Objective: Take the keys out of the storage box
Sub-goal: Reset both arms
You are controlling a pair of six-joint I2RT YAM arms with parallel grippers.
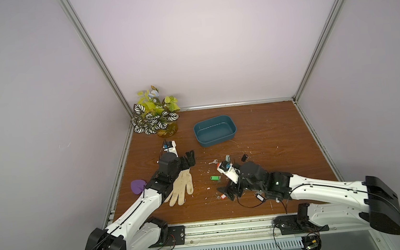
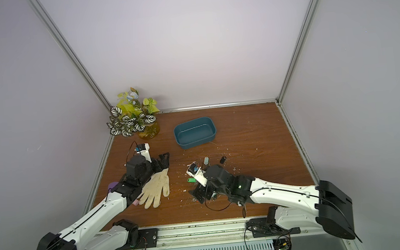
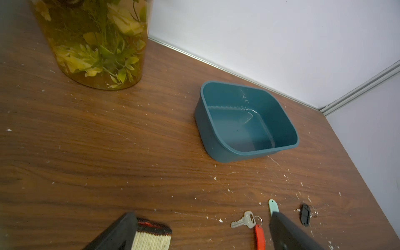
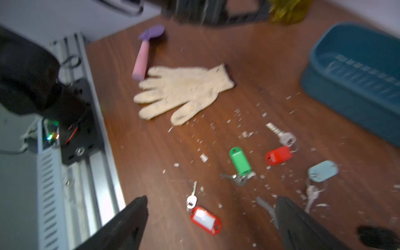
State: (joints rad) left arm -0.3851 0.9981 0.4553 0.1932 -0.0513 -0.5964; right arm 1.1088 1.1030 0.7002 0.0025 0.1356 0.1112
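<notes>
The storage box point(image 1: 215, 130) point(image 3: 244, 121), a dark teal tub, stands at the back of the table with nothing showing inside it. Several keys lie on the wood in front of it: one with a green tag point(image 4: 239, 161), one with a red tag point(image 4: 278, 155), one with a pale blue tag point(image 4: 323, 171), and one with a black tag point(image 1: 245, 156). My right gripper point(image 4: 211, 201) point(image 1: 227, 193) is open well above another red-tagged key point(image 4: 205, 217), which lies on the table. My left gripper point(image 3: 201, 216) point(image 1: 191, 160) is open and holds nothing.
A cream work glove point(image 1: 181, 188) lies under my left wrist, its cuff by one finger. A purple and pink tool point(image 4: 145, 54) lies at the left edge. A leafy plant in an amber vase point(image 1: 155, 117) fills the back left corner. White crumbs litter the wood.
</notes>
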